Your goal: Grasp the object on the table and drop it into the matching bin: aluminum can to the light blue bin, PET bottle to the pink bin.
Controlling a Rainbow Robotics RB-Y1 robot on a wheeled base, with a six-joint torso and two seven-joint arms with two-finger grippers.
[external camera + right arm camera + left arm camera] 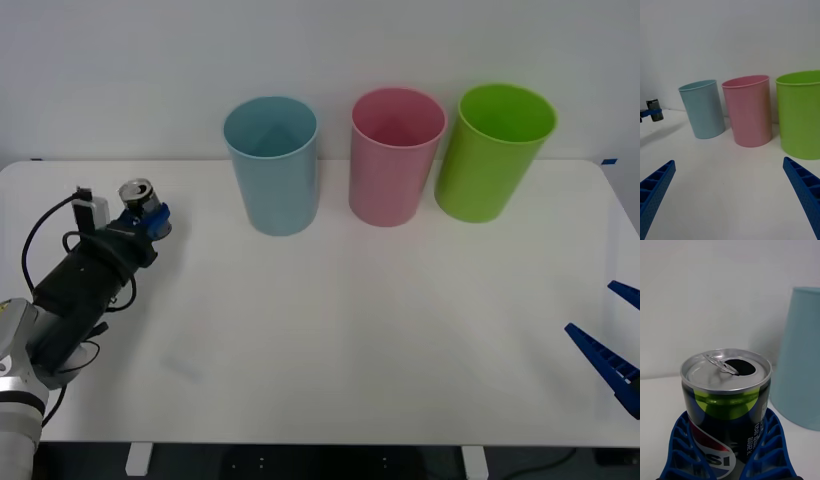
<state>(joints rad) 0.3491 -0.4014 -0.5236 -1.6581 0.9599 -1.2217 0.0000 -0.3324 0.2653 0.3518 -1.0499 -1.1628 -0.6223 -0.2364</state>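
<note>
The aluminum can, dark with a silver top, an open pull-tab hole and green marks, is held upright above the table's far left. My left gripper is shut on it, its blue fingers curving around the can on both sides. The light blue bin stands to the can's right, with the pink bin beside it. Low at the table's right edge, my right gripper hangs open with nothing in it. Its wrist view shows the can far off beside the light blue bin.
A lime green bin stands right of the pink bin; all three form a row at the back of the table. A white wall rises behind them. A broad bare stretch of white tabletop lies between the two arms.
</note>
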